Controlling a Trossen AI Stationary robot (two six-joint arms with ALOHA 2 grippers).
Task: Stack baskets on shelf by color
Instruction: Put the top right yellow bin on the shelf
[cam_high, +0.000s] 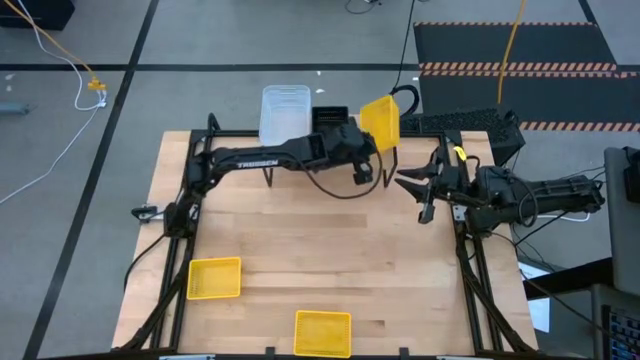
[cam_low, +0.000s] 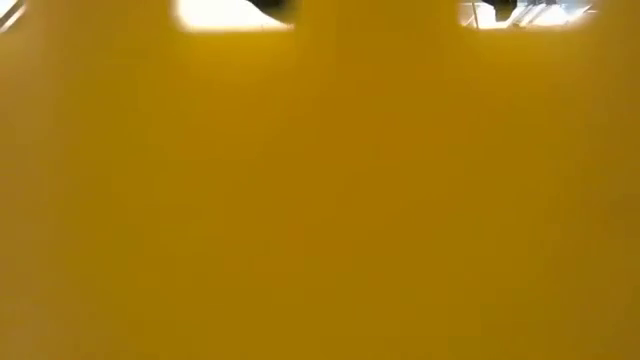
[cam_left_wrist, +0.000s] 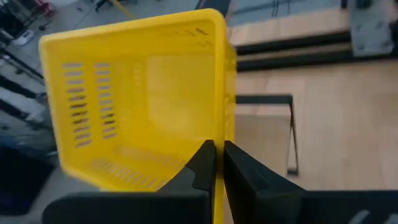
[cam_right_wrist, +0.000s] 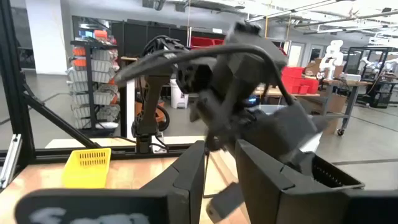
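While the left pincer (cam_left_wrist: 216, 163) is clamped on one wall of a yellow basket (cam_high: 380, 120), that basket hangs tilted over the far edge of the surface (cam_high: 330, 260), beside the clear basket (cam_high: 285, 112) and black basket (cam_high: 331, 117) on the shelf. Risk: a thin single-wall grip may let it swing or slip off beyond the edge. The right pincer (cam_high: 421, 189), fingers apart, waits nearby, narrowing room. Two more yellow baskets (cam_high: 215, 278) lie near the front edge.

Grey floor (cam_high: 250, 40) with dark seams surrounds the wooden desk (cam_high: 330, 250); hazard-striped black mats (cam_high: 520, 45) lie beyond.
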